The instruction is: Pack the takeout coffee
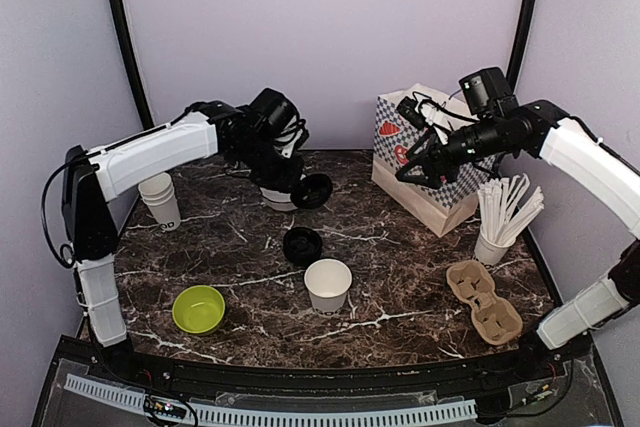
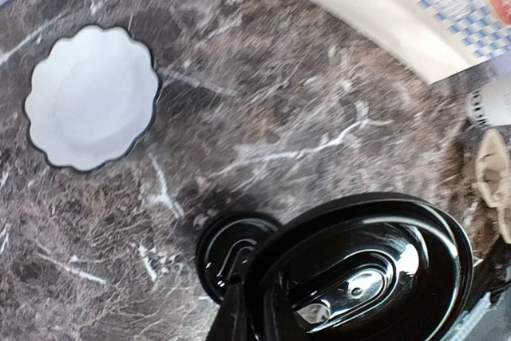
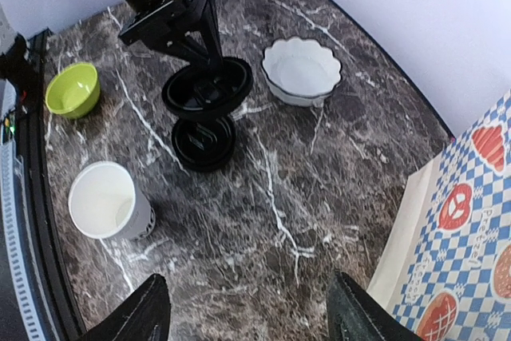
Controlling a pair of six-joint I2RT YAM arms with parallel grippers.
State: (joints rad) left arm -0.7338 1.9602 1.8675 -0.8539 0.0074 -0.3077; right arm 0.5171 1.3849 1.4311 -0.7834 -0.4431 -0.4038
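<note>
Reading the left gripper as clamped on the rim of a black lid. Jaws pinch its edge, and the lid hangs tilted off the marble table, just right of the white scalloped bowl. In the left wrist view the lid's glossy face fills the lower right, with one finger against its rim.

A second lid lies flat on the table, apart from the held one and nearer the arm bases. The paper cup stands upright and open-topped just in front of that second lid, slightly to the right. It sits between the green bowl and the cardboard cup carrier and touches neither. The print on its side is too small for us to read.

The right gripper hovers above the table's right side, close against the checked paper bag. Its jaws are wide apart and hold nothing. The right wrist view shows both fingers with bare marble between them.

The bag stands upright at the back right. A cup of straws stands just right of the bag, with the carrier in front of it. A stack of white cups sits at the far left edge, beside the left arm.
</note>
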